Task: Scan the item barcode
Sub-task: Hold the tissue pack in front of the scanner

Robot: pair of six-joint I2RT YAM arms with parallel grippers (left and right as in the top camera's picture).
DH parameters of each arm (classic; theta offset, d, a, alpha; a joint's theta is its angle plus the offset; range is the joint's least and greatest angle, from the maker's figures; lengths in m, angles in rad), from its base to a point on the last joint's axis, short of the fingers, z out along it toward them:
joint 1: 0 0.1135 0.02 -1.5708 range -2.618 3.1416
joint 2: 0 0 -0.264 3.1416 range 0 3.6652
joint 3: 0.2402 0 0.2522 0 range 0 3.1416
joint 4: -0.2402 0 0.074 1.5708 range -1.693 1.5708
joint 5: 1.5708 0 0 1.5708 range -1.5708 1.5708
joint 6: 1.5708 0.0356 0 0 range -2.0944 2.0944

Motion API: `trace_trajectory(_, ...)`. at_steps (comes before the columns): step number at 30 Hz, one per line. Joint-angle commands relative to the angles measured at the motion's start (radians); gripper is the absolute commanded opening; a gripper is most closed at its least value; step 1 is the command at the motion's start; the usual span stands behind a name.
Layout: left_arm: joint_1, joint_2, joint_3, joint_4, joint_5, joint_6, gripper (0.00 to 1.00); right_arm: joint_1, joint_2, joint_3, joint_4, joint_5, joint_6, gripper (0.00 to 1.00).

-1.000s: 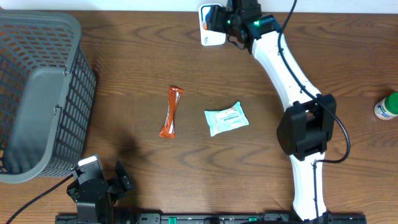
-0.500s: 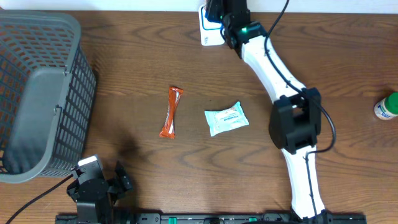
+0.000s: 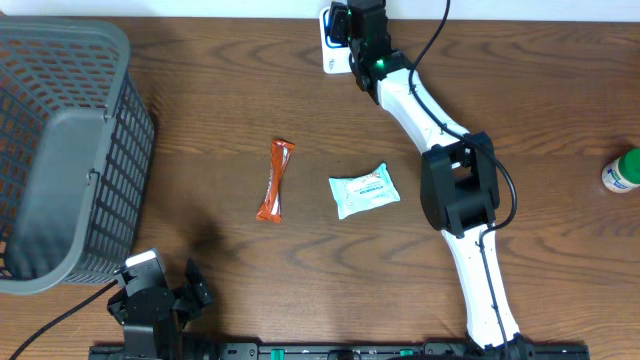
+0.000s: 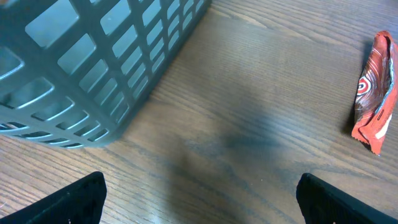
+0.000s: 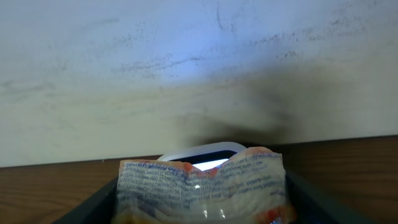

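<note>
1. Packet [image 5: 202,186] – a crinkled clear-and-orange pouch with small print too fine to read – is held up at the far edge of the table [image 3: 200,80], just in front of the scanner [image 5: 205,151].
2. Right gripper [image 5: 202,208] is clamped on the packet, jaws about half apart, with one dark finger [image 5: 87,210] on each side of the pouch.
3. In the right wrist view only the scanner's white rounded top shows above the packet's upper edge, and a bluish glow falls on the wall [image 5: 186,62] behind it.
4. From overhead the right arm stretches across the table to the far edge, where the gripper hangs over the white scanner; the packet itself is hard to make out in that view.
5. Left gripper [image 4: 199,208] is spread wide and holds nothing – it sits low over bare wood at the near left corner, touching nothing.
6. Basket [image 3: 60,150], grey and slatted, stands at the left, close to the left gripper.
7. An orange bar [image 3: 277,180] lies mid-table, with a pale wipes pack [image 3: 364,190] near it to the right; the two are apart.
8. A bottle [image 3: 622,172] stands at the right edge, well apart from the rest.
</note>
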Motion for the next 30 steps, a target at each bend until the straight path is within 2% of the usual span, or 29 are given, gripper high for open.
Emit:
trace_trajectory(1,0.004,0.0,-0.003,-0.001,-0.005,-0.009,0.98,0.004,-0.005,0.016,-0.029,0.022,-0.037,0.65)
trace_trajectory(7,0.004,0.0,-0.003,-0.001,-0.005,-0.009,0.98,-0.004,-0.093,0.016,-0.211,0.023,-0.07,0.63)
trace_trajectory(17,0.004,0.0,-0.003,-0.001,-0.005,-0.009,0.98,-0.124,-0.348,0.016,-0.785,0.031,-0.069,0.54)
trace_trajectory(25,0.004,0.0,-0.003,-0.001,-0.005,-0.009,0.98,-0.345,-0.459,0.016,-1.224,0.177,-0.069,0.51)
trace_trajectory(28,0.004,0.0,-0.003,-0.001,-0.005,-0.01,0.98,-0.449,-0.448,0.009,-1.3,0.258,-0.047,0.51)
trace_trajectory(30,0.004,0.0,-0.003,-0.001,-0.005,-0.009,0.98,-0.545,-0.432,-0.016,-1.298,0.259,0.056,0.53)
